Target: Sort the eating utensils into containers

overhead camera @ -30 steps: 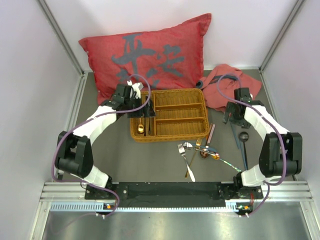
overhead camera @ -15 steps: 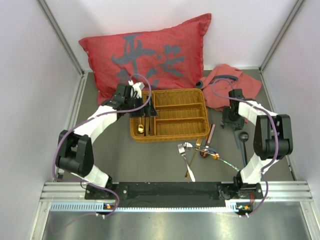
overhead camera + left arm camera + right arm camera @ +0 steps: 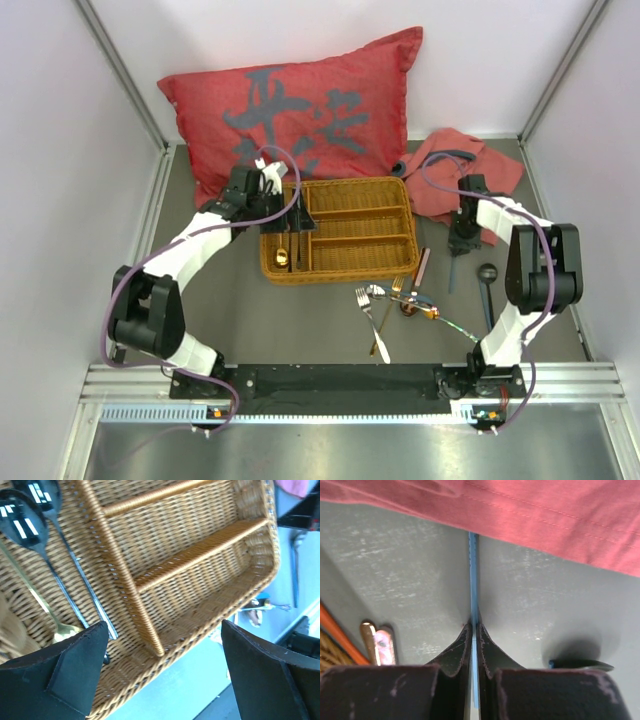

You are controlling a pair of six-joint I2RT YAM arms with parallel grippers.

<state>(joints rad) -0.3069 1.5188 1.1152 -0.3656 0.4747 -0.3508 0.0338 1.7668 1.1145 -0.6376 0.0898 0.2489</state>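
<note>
My right gripper is shut on a thin dark blue utensil, edge-on between its fingers, just in front of the pink cloth; the utensil points toward the near edge. My left gripper stands open above the tan wicker tray, over the long left compartment. That compartment holds two black spoons and a gold spoon. The shorter compartments show only bare weave. Several loose forks and spoons lie in front of the tray.
A red cushion leans behind the tray and the crumpled pink cloth lies at the back right. A black spoon lies right of my right gripper, a copper knife to its left. White walls enclose the table.
My right gripper has shut on the dark blue utensil and its arm has folded in toward the tray side. The left arm has barely moved.
</note>
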